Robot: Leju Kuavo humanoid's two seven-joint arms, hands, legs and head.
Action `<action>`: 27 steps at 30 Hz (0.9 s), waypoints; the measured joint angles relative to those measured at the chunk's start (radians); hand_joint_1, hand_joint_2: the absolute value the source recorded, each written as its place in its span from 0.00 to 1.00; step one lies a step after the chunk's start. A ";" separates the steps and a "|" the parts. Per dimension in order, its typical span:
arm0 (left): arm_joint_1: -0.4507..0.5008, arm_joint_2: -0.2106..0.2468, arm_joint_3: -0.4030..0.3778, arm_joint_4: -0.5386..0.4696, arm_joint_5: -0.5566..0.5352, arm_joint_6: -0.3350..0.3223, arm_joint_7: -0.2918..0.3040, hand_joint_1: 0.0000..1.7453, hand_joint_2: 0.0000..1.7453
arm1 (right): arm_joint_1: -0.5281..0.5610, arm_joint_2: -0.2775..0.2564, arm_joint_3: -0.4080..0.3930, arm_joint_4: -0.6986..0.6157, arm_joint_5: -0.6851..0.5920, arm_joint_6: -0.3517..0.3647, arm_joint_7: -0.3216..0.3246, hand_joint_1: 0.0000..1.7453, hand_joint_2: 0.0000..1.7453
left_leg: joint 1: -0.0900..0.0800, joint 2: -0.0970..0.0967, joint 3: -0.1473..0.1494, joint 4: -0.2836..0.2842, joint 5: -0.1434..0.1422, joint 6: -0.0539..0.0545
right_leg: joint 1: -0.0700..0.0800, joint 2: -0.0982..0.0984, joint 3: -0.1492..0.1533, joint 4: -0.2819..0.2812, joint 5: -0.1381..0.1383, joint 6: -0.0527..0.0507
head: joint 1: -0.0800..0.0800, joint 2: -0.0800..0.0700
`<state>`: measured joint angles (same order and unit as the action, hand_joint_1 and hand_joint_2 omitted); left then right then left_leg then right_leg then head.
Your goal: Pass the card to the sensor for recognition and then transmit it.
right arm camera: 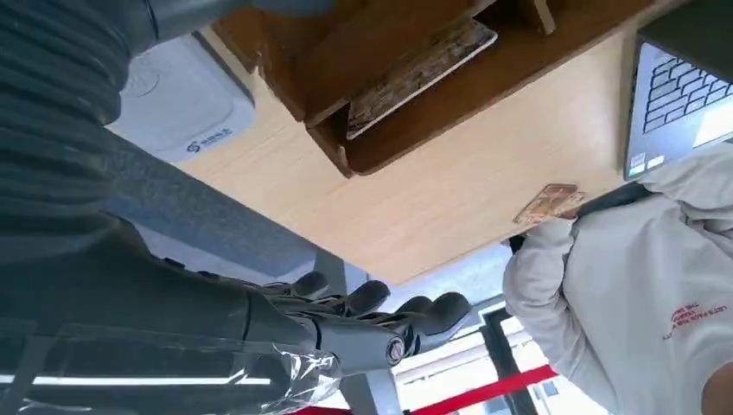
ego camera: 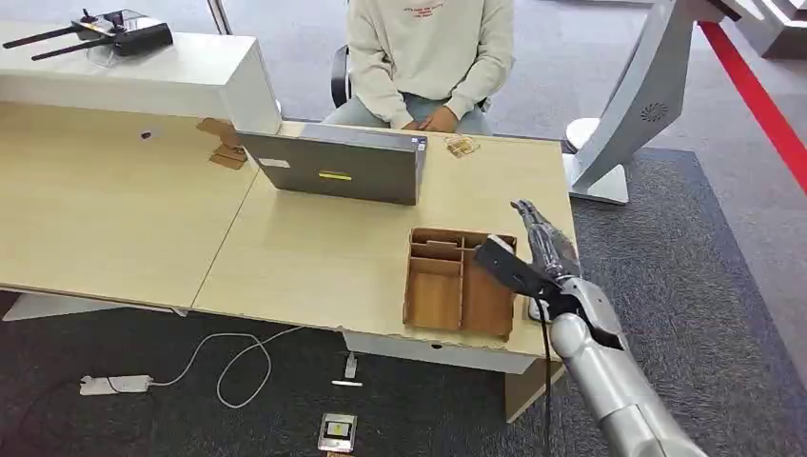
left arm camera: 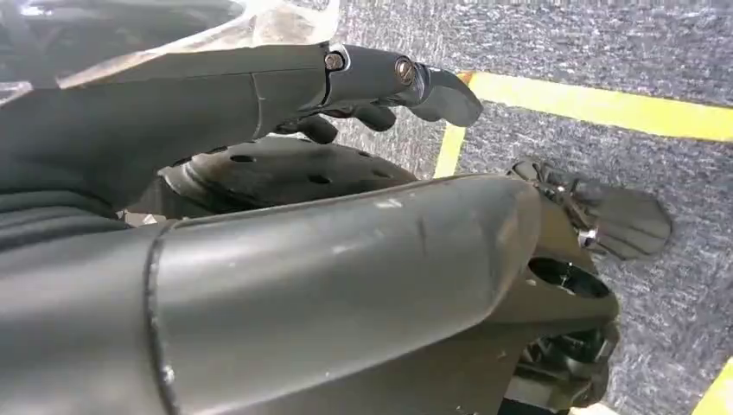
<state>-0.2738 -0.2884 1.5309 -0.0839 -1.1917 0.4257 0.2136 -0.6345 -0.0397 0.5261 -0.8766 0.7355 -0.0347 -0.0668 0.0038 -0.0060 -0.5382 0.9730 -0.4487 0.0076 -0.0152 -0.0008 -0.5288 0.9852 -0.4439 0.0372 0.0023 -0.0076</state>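
Cards lay in two places: one (right arm camera: 421,76) inside the brown wooden organizer tray (ego camera: 460,281), another (ego camera: 462,146) at the desk's far edge, just before a seated person (ego camera: 428,57) in a cream sweatshirt bearing small, unreadable red lettering. Beside the tray, the right hand (ego camera: 541,238) hovered with fingers extended, holding nothing, above a white sensor (right arm camera: 177,99) with blue print. The left hand (left arm camera: 380,86) hung over carpet, fingers loosely curled, empty.

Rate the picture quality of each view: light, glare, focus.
Head view: even light, sharp on the wooden tray. Left wrist view: brightly lit, the left hand close and soft, glare on clear wrap. Right wrist view: bright background beyond the right hand, desk sharp.
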 joint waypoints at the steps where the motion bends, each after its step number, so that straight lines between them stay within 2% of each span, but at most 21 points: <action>1: 0.000 -0.001 0.000 0.000 0.000 0.004 0.000 0.00 0.00 | 0.002 0.006 0.000 0.004 0.002 -0.002 0.000 0.00 1.00 | 0.000 0.000 0.000 0.000 0.000 0.000 | 0.000 0.000 0.000 0.000 0.000 0.000 | 0.000 0.000; 6: -0.001 -0.003 0.000 0.000 0.013 0.006 0.001 0.00 0.00 | 0.027 0.039 0.002 0.019 0.015 -0.041 0.030 0.00 1.00 | 0.000 0.000 0.000 0.000 0.000 0.000 | 0.000 0.000 0.000 0.000 0.000 0.000 | 0.000 0.000; 15: 0.000 -0.003 0.000 0.000 0.025 0.021 0.007 0.00 0.00 | 0.043 0.076 0.003 0.053 0.016 -0.056 0.025 0.00 1.00 | 0.000 0.000 0.000 0.000 0.000 0.000 | 0.000 0.000 0.000 0.000 0.000 0.000 | 0.000 0.000; 27: 0.000 -0.009 0.000 0.000 0.029 0.034 0.016 0.00 0.00 | -0.022 0.077 0.003 0.121 -0.021 -0.026 -0.077 0.00 1.00 | 0.000 0.000 0.000 0.000 0.000 0.000 | 0.000 0.000 0.000 0.000 0.000 0.000 | 0.000 0.000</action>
<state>-0.2740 -0.2972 1.5309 -0.0843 -1.1627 0.4593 0.2300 -0.6564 0.0370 0.5287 -0.7553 0.7141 -0.0610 -0.1435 0.0038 -0.0059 -0.5384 0.9730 -0.4487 0.0075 -0.0150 -0.0008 -0.5290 0.9852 -0.4439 0.0371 0.0023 -0.0076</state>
